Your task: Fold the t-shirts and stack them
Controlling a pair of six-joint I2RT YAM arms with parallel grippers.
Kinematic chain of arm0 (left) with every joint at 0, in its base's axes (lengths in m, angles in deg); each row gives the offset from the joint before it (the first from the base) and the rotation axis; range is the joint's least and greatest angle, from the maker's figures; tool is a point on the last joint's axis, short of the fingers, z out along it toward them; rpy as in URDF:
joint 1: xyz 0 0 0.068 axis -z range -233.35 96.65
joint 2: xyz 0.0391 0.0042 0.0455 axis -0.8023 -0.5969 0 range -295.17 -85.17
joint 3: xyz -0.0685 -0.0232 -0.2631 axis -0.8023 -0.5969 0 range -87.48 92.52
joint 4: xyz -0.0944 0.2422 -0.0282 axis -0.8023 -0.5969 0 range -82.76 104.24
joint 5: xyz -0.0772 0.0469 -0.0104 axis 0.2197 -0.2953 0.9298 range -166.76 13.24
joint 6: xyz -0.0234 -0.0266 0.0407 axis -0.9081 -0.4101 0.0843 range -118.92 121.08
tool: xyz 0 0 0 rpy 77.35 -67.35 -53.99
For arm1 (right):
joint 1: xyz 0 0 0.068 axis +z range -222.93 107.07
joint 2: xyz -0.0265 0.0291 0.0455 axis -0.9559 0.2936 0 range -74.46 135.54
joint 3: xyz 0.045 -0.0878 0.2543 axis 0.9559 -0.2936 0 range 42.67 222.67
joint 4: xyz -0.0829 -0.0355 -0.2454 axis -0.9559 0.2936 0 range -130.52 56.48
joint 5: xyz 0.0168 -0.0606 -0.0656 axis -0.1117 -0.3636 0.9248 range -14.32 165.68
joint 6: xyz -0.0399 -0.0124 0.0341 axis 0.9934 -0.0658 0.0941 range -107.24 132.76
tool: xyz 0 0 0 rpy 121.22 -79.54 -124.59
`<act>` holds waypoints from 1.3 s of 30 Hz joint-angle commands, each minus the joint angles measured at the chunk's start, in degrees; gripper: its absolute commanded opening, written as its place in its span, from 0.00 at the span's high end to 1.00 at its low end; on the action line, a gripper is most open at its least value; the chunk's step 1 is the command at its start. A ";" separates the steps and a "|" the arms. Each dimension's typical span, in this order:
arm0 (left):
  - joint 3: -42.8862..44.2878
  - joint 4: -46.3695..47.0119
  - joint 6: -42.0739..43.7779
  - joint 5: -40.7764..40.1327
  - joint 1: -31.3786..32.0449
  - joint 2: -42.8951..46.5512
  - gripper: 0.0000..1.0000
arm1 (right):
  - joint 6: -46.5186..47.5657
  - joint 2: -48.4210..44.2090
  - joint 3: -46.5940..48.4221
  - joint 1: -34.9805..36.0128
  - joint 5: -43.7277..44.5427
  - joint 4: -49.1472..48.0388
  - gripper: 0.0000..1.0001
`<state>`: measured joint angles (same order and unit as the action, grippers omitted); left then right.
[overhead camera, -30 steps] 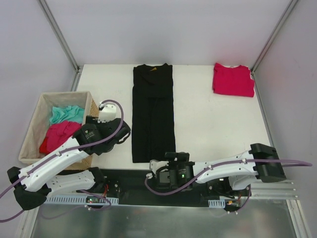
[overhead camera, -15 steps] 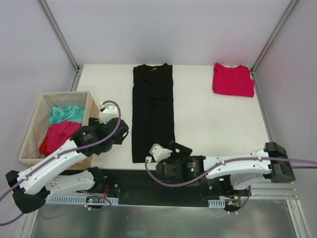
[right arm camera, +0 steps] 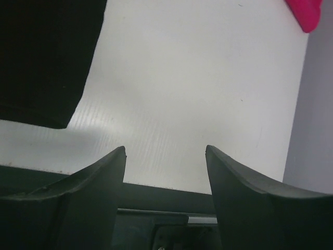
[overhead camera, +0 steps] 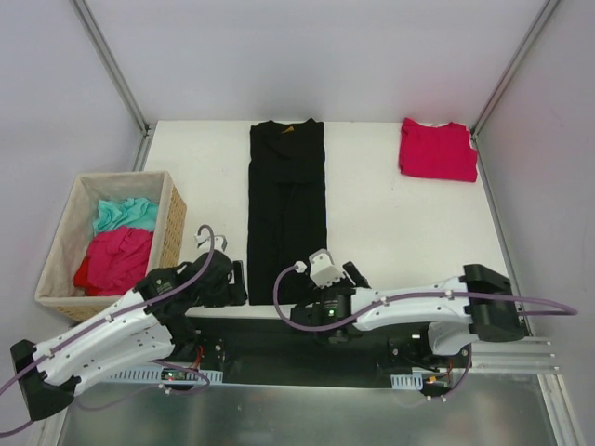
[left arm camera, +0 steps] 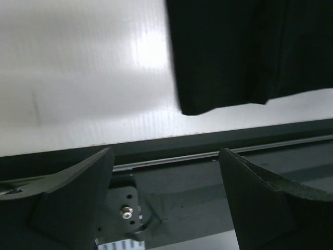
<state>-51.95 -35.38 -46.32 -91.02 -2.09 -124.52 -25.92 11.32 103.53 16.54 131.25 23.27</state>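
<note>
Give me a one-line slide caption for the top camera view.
Left gripper and right gripper, both open, flank the near end of the black t-shirt; folded red t-shirt far right, basket left.

2 white arms (overhead camera: 102, 327), purple cables (overhead camera: 548, 303), blk wrists (overhead camera: 197, 284)

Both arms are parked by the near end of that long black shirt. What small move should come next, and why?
Probably ease the left end effector and right end effector, both open and empty, onto the near hem corners of the black shirt and pinch. It lies as a long strip, needing a crosswise fold.
</note>
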 commanded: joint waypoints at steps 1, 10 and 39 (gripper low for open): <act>-5.28 8.56 -7.18 8.11 -0.46 6.11 0.18 | -21.34 7.29 5.05 0.88 5.51 19.51 0.34; -7.49 13.50 -7.89 9.69 -0.55 5.78 0.19 | 5.67 -7.43 -2.93 -1.75 -2.30 -15.40 0.37; -15.75 28.44 -9.03 12.95 -0.55 -1.25 0.18 | 22.94 -5.27 -19.29 -22.67 -49.33 -51.04 0.33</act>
<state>-67.51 -8.65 -55.21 -78.14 -2.09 -125.81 -4.96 5.68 82.09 -5.58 83.65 -24.58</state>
